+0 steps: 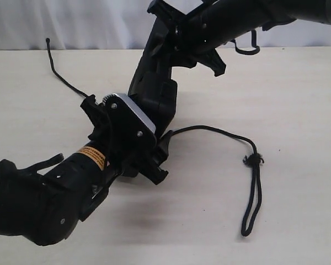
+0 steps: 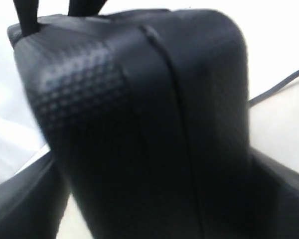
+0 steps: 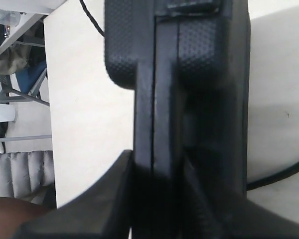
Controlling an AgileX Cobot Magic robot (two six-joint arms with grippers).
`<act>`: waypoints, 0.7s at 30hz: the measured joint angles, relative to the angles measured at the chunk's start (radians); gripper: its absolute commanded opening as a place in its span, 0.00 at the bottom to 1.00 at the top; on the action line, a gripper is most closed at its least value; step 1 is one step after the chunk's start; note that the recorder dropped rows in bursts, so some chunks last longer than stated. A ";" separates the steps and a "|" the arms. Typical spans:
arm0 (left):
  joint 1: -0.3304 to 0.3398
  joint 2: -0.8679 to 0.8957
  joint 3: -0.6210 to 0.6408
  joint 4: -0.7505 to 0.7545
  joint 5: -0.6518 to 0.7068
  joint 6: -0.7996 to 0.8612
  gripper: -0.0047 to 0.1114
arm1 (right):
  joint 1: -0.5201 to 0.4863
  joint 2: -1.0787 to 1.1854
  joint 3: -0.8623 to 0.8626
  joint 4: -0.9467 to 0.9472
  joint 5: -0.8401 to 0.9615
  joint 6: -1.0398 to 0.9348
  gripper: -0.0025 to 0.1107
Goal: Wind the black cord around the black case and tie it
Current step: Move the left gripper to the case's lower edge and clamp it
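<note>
While the case [image 1: 153, 83] stands tilted on end over the desk [image 1: 298, 94], the right tool [image 3: 157, 199] pinches its upper end and the left tool [image 2: 152, 169] pinches its lower end. The cord [image 1: 220, 131] lies on the desk on both sides of the case, knotted loop at right.

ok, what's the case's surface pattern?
Black case, fine dimpled texture; right wrist view shows it best.

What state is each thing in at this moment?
black case, stood on end, tilted, closed, held by both grippers.
black cord, slack on the table, not wrapped or tied around the case.
right gripper, shut on the case's upper end.
left gripper, shut on the case's lower end.
</note>
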 measured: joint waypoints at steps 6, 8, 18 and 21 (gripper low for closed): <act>0.010 -0.008 0.002 0.072 -0.004 -0.090 0.31 | -0.008 -0.007 0.000 -0.011 0.002 0.014 0.06; 0.010 -0.010 0.002 0.076 0.002 -0.094 0.29 | -0.008 -0.008 0.000 -0.011 0.004 0.016 0.06; 0.007 -0.033 0.002 0.031 0.044 -0.104 0.04 | -0.008 -0.008 0.000 -0.005 0.011 0.018 0.36; 0.001 -0.045 0.002 0.008 0.068 -0.104 0.04 | -0.012 -0.011 0.000 0.024 0.025 0.026 0.53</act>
